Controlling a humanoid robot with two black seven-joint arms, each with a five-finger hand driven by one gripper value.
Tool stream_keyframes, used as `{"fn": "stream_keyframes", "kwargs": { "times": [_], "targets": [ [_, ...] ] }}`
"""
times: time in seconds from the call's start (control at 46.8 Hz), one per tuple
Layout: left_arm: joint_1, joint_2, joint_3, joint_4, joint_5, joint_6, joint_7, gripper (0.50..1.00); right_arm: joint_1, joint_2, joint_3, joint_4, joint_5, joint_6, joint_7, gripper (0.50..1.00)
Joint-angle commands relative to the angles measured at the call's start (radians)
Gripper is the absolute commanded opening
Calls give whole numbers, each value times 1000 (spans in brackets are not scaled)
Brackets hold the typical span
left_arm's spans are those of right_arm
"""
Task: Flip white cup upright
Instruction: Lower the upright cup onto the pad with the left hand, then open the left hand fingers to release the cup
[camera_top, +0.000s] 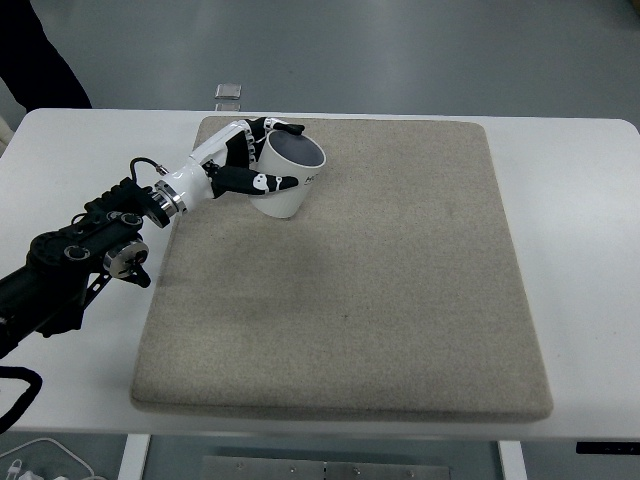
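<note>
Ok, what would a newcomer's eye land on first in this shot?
The left hand, white with black fingers, wrapped around a white ceramic cup at the far-left corner of the square beige felt mat. The cup's dark opening faces up, tilted slightly. The mat covers most of the white table.

The only print in view is a small dark marking on the side of the white, round-mouthed cup, just under its rim (on the flank turned toward the right edge). It is too small to read. Nothing else carries any legible text, number or sign.
</note>
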Motion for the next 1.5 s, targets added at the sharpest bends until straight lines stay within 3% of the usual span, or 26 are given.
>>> {"fn": "stream_keyframes", "kwargs": {
  "times": [0.0,0.384,0.491,0.555,0.598,0.619,0.705,0.79,0.897,1.474],
  "targets": [
    [0,-6,2,-1,2,20,0,500,0,0,0,0,0,0,0,930],
    [0,-25,5,-1,34,44,0,500,0,0,0,0,0,0,0,930],
    [0,-25,5,-1,33,50,0,606,0,0,0,0,0,0,0,930],
    [5,-25,3,0,33,52,0,696,0,0,0,0,0,0,0,930],
    [8,-26,3,0,33,52,0,820,0,0,0,0,0,0,-1,930],
    [8,-26,3,0,31,52,0,859,0,0,0,0,0,0,-1,930],
    [12,-26,2,0,30,52,0,896,0,0,0,0,0,0,0,930],
    [12,-28,-1,0,22,52,0,966,0,0,0,0,0,0,-1,930],
    [14,-28,-8,0,19,52,0,990,0,0,0,0,0,0,0,930],
    [9,-28,-34,-4,17,50,0,992,0,0,0,0,0,0,0,930]
  ]
}}
